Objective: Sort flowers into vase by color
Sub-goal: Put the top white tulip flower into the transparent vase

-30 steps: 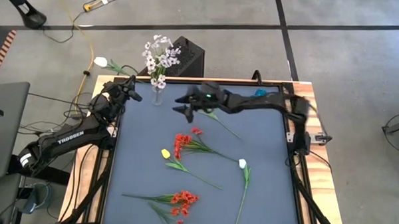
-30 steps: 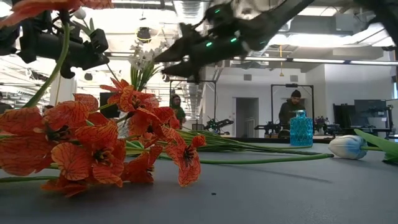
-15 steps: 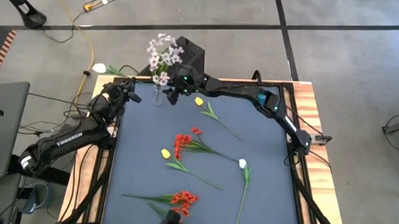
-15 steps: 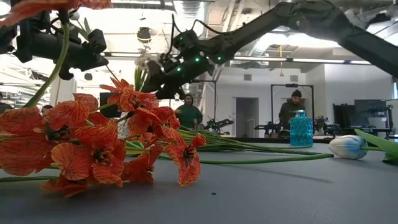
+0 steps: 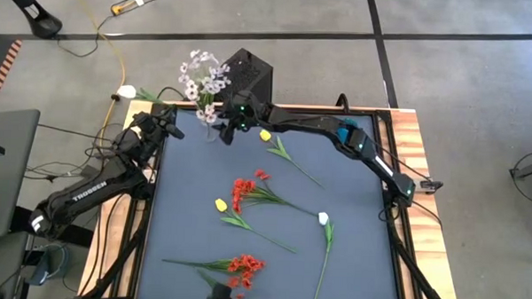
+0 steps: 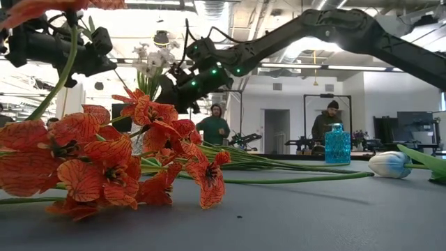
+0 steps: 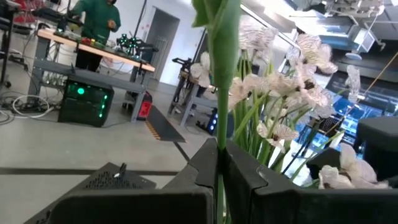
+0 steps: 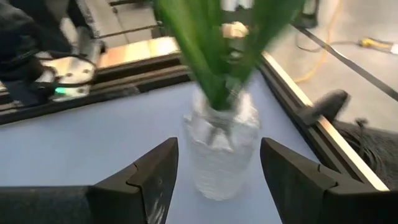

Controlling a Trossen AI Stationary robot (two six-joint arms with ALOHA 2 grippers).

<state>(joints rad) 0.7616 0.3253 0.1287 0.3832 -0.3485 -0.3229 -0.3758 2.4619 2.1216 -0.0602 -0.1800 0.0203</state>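
My right claw is spread, with the small clear glass vase of lilac-white sprigs dead ahead between its fingers. It looks top-heavy and slippery, so I'd grip low. Left claw pinches a thin green stem.

two red flower clusters, two yellow tulips, two white tulips

The counter has a dark blue-grey top framed in pale wood and stands on a grey concrete floor crossed by dark tape lines, with a yellow cable trailing over it and a black box at the far edge. Beyond is a bright workshop with white walls, ceiling ducts and strip lights, a dark doorway, and workbenches loaded with equipment. A person in a green top and another in a dark cap stand at the back.
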